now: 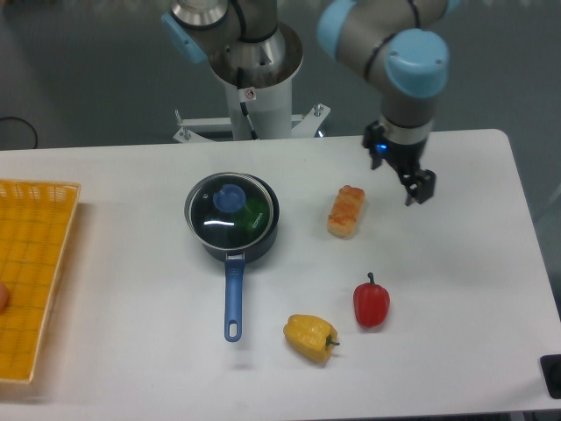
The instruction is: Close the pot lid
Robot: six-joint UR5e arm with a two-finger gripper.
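Note:
The dark navy pot (254, 244) sits on the white table left of centre, its long blue handle (233, 298) pointing toward the front edge. The clear glass lid (226, 210) with a blue knob (230, 198) rests on the pot, shifted slightly to the left of the pot's rim. Something green shows through the glass. My gripper (406, 180) hangs well to the right of the pot, above the table, fingers pointing down. It is open and holds nothing.
A toasted bread piece (346, 211) lies between pot and gripper. A red pepper (372, 303) and a yellow pepper (310, 338) lie near the front. An orange basket (35, 281) stands at the left edge. The robot base (259, 88) is at the back.

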